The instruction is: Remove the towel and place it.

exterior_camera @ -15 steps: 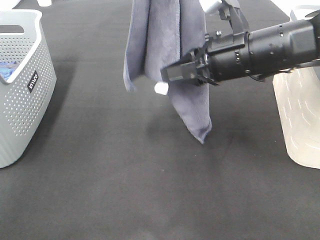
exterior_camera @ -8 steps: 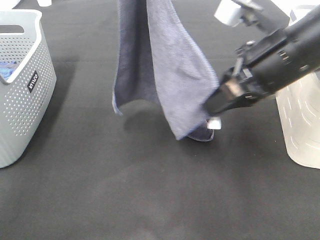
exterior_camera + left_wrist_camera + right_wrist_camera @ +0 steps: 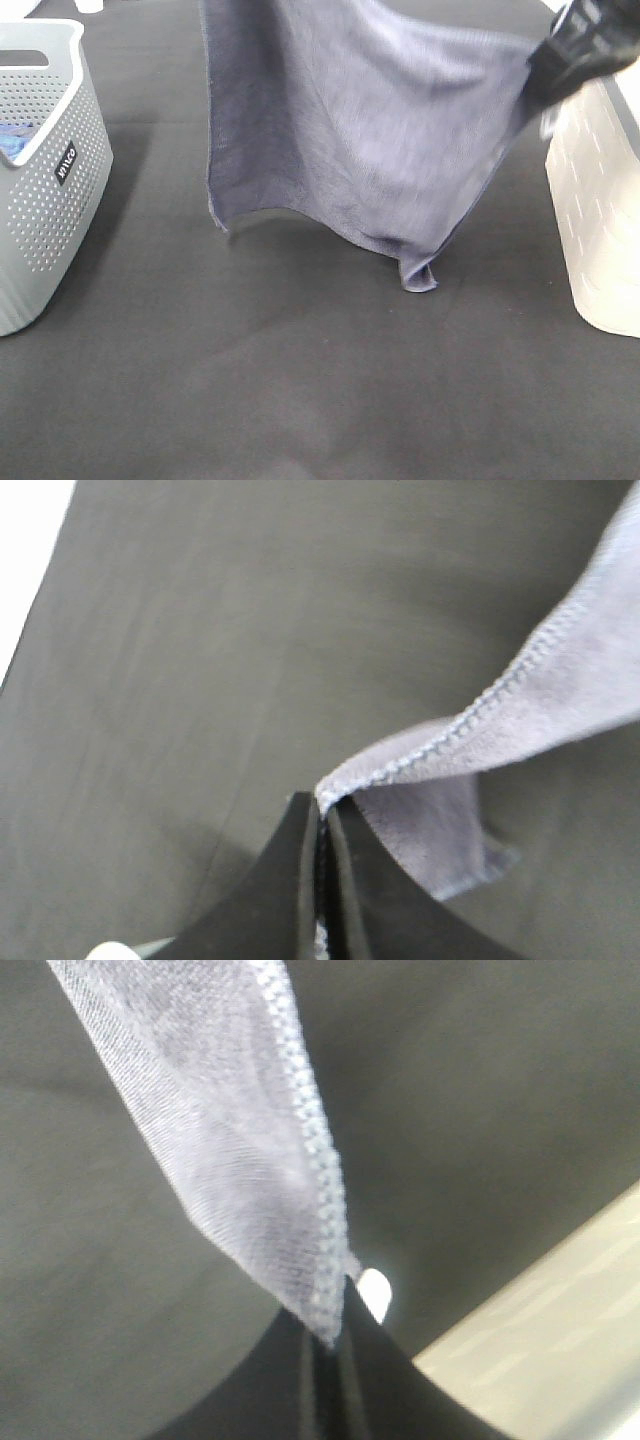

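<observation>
Nearest the high camera, the black worktop (image 3: 300, 400) lies bare and matt. Further back, the towel (image 3: 370, 140), a grey-lavender cloth with a stitched hem, hangs spread wide above the middle of the worktop. It sags between its two raised upper corners, and its lowest fold appears to brush the surface (whether it truly touches, I cannot tell). Its lower left corner hangs clear, curling a little over its own shadow.

At the left edge stands a perforated grey basket (image 3: 50, 200) with a scrap of bright blue cloth (image 3: 12, 142) showing inside its rim. At the right edge stands a pale cream basket (image 3: 600, 220), well apart from the grey one, with the towel between them.

Higher and further off, the right gripper (image 3: 548, 68) reaches in from the upper right, just above the cream basket. Its wrist view shows the jaws pressed together on the towel's hemmed corner, a small white tag (image 3: 375, 1293) sitting just beside the pinch.

The left gripper (image 3: 322, 815) is outside the high view; its wrist view shows the jaws closed tight on the stitched hem at another corner of the towel.
</observation>
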Robot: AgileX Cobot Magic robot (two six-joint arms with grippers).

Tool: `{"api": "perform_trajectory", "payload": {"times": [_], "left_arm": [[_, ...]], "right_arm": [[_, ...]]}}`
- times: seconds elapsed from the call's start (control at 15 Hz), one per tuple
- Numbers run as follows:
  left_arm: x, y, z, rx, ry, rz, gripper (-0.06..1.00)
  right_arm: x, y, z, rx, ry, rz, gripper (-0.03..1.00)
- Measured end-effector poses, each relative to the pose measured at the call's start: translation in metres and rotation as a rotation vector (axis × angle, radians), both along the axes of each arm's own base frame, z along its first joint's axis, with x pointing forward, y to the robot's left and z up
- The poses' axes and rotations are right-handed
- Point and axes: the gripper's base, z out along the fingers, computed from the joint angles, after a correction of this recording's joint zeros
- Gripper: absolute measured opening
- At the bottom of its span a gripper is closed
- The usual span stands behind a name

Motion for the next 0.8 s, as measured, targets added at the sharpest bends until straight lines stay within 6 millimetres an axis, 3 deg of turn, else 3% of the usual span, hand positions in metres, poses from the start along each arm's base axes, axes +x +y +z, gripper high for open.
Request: {"api": "perform_trajectory", "payload": {"times": [0.27, 0.47, 0.53, 0.8], "left_arm": [[0.037, 0.007, -0.01, -0.136, -0.108, 0.122, 0.0], [0.07, 0.014, -0.016, -0.212, -0.265, 0.138, 0.0], [0.097, 0.023, -0.032, -0.228, -0.34, 0.149, 0.0], [0.132, 0.052, -0.045, -0.276, -0.484, 0.17, 0.0]], "right_arm": [[0.036, 0.002, 0.012, -0.09, -0.102, -0.003, 0.0], [0.085, 0.012, 0.015, -0.141, -0.264, -0.001, 0.0], [0.115, 0.018, 0.02, -0.161, -0.411, 0.008, 0.0], [0.161, 0.032, 0.012, -0.184, -0.581, 0.034, 0.0]]}}
